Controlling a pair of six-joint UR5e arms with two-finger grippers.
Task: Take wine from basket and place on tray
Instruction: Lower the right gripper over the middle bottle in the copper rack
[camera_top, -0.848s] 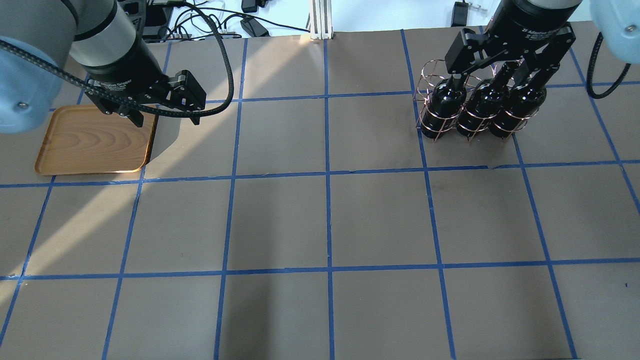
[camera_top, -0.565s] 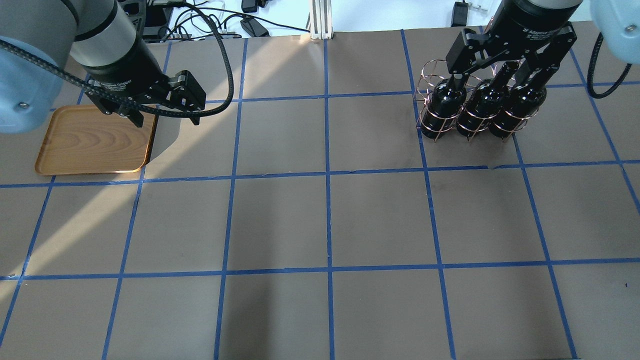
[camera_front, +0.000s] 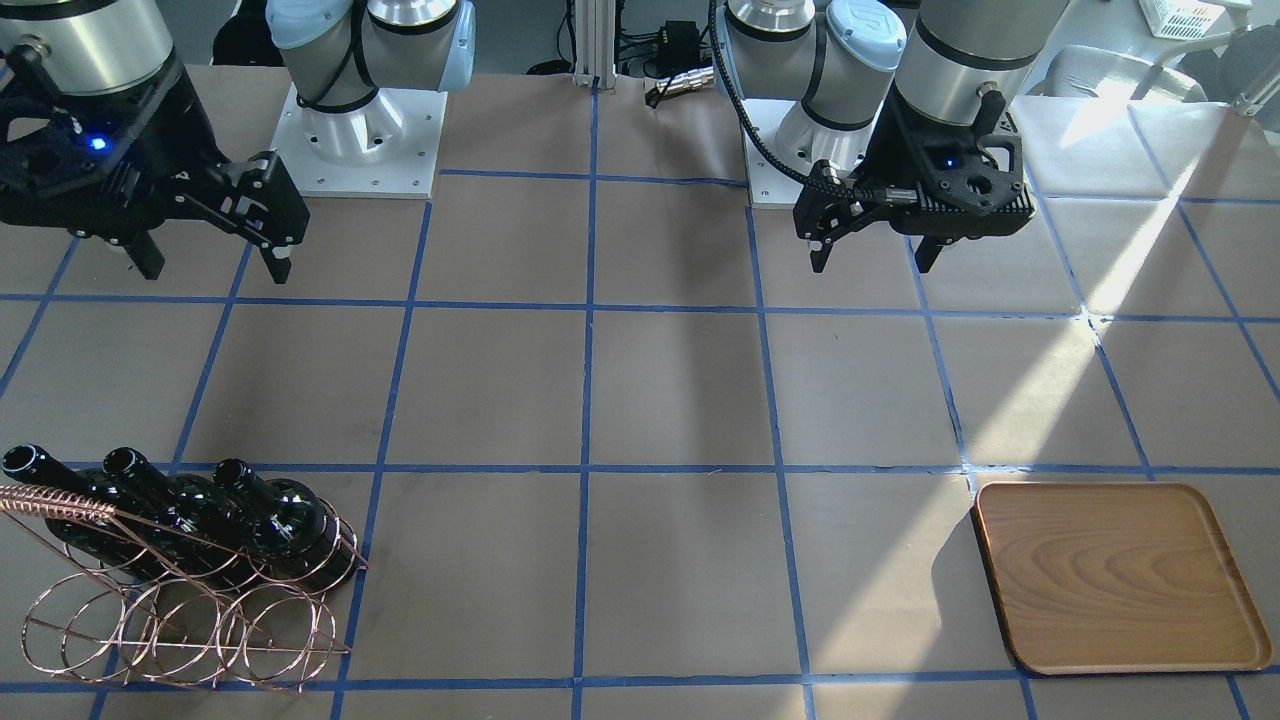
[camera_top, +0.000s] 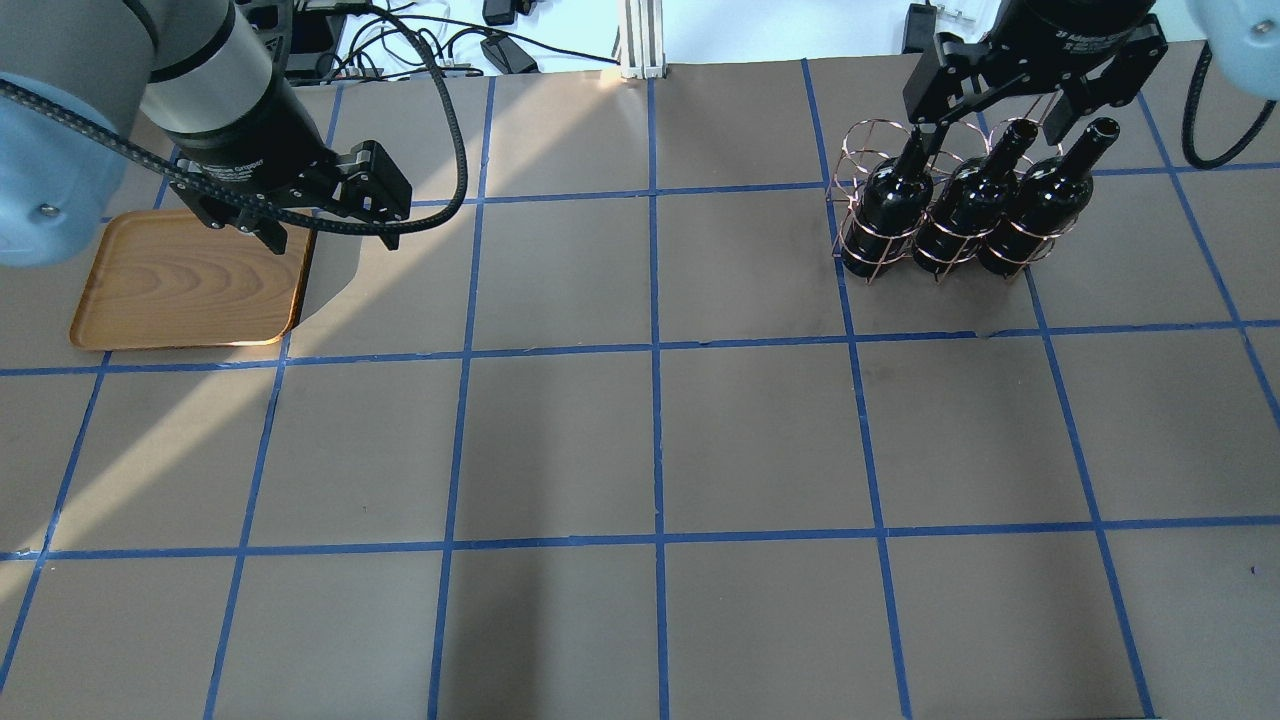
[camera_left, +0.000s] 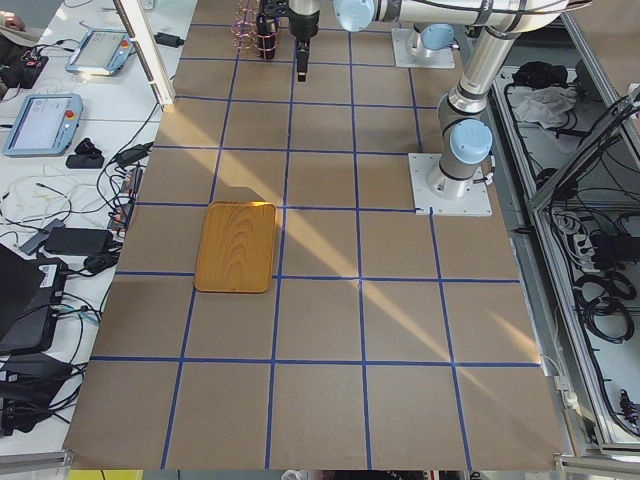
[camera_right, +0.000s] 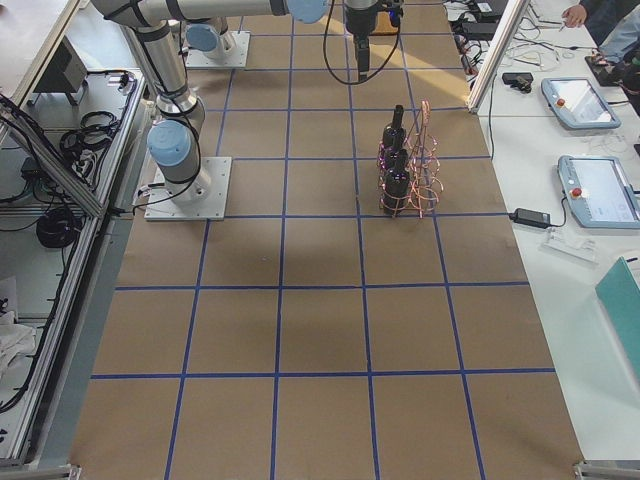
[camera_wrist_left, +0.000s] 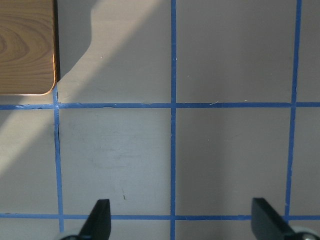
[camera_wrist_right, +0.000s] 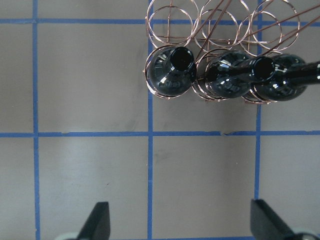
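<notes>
While left gripper and right gripper gape wide, holding nothing: three wine bottles upright in one basket; one tray well apart.

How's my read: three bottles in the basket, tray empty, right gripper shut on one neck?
No: the right gripper is open, holding nothing; the right wrist view shows it spread wide, clear of the bottles. The basket and empty tray are as you say.
</notes>
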